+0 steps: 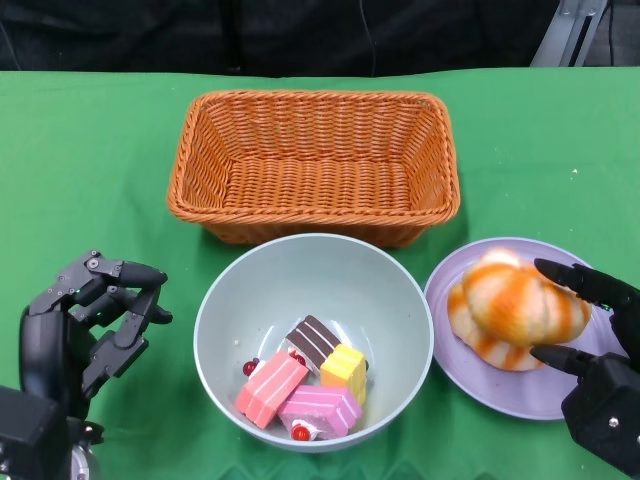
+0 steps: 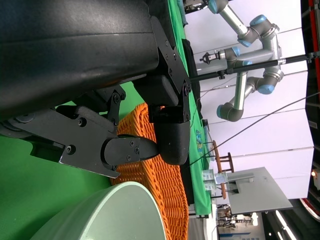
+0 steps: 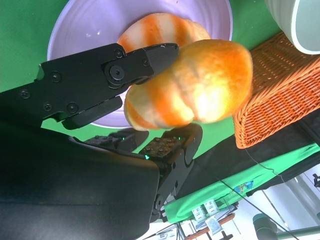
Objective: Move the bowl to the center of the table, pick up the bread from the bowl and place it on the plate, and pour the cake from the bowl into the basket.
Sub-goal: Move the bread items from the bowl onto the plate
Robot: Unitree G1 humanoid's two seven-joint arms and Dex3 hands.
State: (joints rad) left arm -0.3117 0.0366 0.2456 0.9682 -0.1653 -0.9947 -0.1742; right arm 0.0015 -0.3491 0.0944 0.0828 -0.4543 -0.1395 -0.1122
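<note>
Bread, an orange-and-white striped roll, sits over the lilac plate at the right of the green table, and the right robot hand is open around it: one black finger lies along its far upper side and another is by its near lower side. The right wrist view shows the same open hand, with the roll between black fingers above the plate; whether the roll's underside touches the plate cannot be told. No brand, label or readable writing appears on the bread, the dishes or the basket. In the wrist views a small printed patch shows on the green cloth hanging at the table's far edge, and small cards stand on a stand beyond it, all too small to read.

Just left of the plate stands the pale grey-green bowl, near the middle of the table's front. It holds small cake pieces: pink ones, a yellow one, a brown-striped one, and red berry-like bits. Directly behind the bowl, nearly touching its far rim, is the orange wicker basket.

The left robot hand hangs at the lower left, beside the bowl but apart from it, fingers bent with the tips nearly together, holding nothing. The left wrist view shows its fingers over the green cloth with the bowl rim and basket nearby.
</note>
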